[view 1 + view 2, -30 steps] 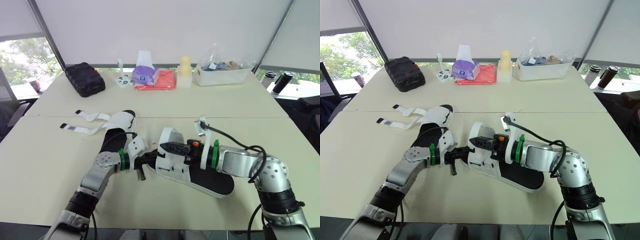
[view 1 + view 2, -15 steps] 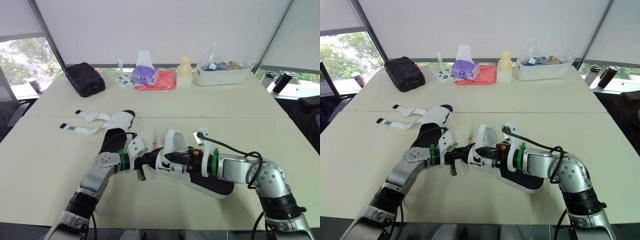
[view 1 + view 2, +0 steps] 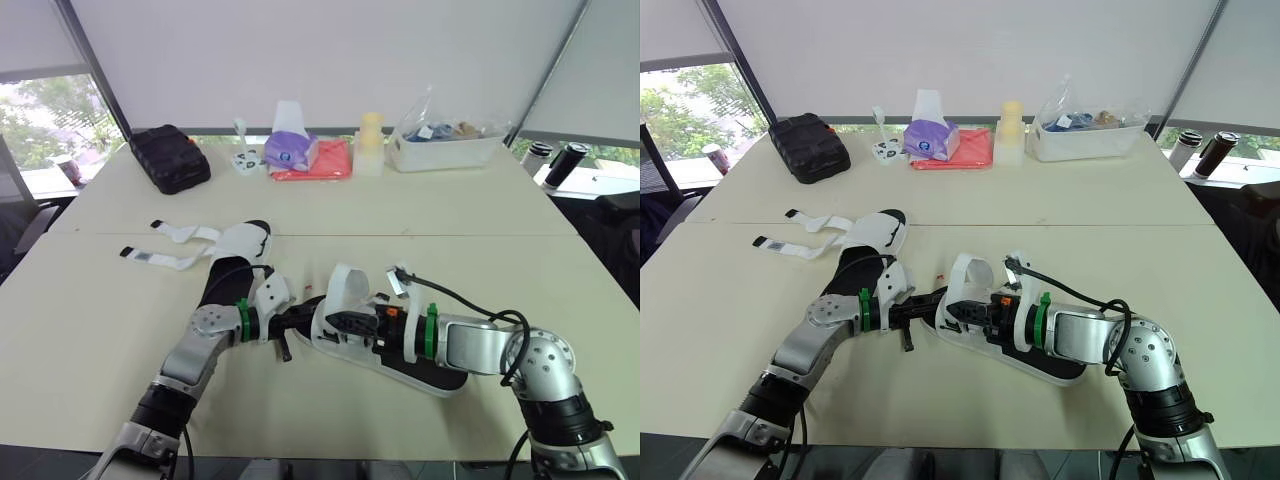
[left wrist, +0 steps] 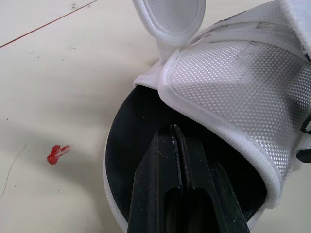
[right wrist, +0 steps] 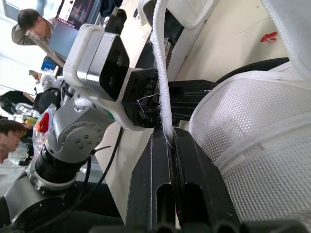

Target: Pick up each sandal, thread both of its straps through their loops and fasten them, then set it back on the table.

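Note:
A sandal (image 3: 400, 352) with a black sole and white mesh upper lies on the table between my arms. My left gripper (image 3: 297, 322) is shut and empty over its black sole (image 4: 141, 126), as the left wrist view shows. My right gripper (image 3: 342, 322) is shut on a white strap (image 5: 162, 92) of this sandal, which arches up in a loop (image 3: 345, 285) over the upper. The second sandal (image 3: 238, 248) lies further back on the left, its two straps (image 3: 165, 245) undone and spread flat to the left.
Along the far edge stand a black case (image 3: 170, 158), a purple tissue box (image 3: 291, 150), a red cloth (image 3: 325, 160), a yellow bottle (image 3: 370, 145) and a white plastic bin (image 3: 445, 145). A small red mark (image 4: 57, 153) is on the table by the sandal.
My right gripper has come down towards the table with the strap in it, and the sandal's raised upper has settled lower. My left arm has kept its place.

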Robot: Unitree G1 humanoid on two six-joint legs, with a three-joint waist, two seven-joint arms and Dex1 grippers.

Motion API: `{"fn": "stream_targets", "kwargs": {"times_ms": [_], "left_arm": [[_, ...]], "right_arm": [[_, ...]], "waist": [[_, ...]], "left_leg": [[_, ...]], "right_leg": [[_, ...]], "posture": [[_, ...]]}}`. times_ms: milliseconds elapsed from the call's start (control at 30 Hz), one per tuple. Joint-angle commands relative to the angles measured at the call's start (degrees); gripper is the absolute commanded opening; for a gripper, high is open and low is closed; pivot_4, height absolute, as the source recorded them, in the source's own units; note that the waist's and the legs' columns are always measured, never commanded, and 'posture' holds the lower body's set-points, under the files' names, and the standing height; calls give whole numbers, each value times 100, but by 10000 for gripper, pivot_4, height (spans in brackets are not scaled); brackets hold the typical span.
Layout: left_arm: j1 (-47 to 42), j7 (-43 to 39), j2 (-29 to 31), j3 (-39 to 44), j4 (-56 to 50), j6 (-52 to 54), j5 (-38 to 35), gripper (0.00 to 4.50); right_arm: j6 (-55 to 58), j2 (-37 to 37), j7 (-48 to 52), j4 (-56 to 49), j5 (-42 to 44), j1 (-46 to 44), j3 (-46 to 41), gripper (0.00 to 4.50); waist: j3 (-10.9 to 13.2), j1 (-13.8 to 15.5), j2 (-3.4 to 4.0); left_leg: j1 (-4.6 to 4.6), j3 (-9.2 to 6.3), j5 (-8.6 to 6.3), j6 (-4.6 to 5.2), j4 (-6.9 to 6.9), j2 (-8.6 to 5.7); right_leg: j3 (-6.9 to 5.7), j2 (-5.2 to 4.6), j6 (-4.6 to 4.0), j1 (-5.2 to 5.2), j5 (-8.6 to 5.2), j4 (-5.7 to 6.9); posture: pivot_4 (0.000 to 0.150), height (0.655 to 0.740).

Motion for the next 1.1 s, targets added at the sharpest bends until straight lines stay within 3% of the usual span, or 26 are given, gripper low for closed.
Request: {"fn": "stream_targets", "kwargs": {"times_ms": [33, 400, 867, 1100], "left_arm": [[179, 13, 29, -262, 265, 121, 274, 0], [238, 22, 39, -277, 217, 123, 275, 0], [253, 39, 35, -282, 202, 124, 265, 0], [267, 40, 44, -291, 182, 135, 264, 0]], "right_arm": [[-85, 81, -147, 10, 321, -65, 15, 504], [-301, 77, -568, 65, 959, -21, 88, 504], [-281, -175, -321, 40, 433, 80, 216, 504], [-579, -16, -494, 189, 965, -67, 39, 504]], "waist": [[0, 1, 0], [0, -1, 0], [0, 2, 0], [0, 2, 0]], "left_leg": [[0, 0, 0, 0, 0, 0], [-3, 0, 0, 0, -2, 2], [-4, -1, -1, 2, -8, 6], [-6, -2, -1, 2, -9, 7]], "right_leg": [[0, 0, 0, 0, 0, 0], [0, 0, 0, 0, 0, -9], [-2, -6, 1, 6, 1, -27], [-2, -8, 1, 6, 1, -28]], "posture": [[1500, 7400], [1500, 7400], [1500, 7400], [1500, 7400]]}}
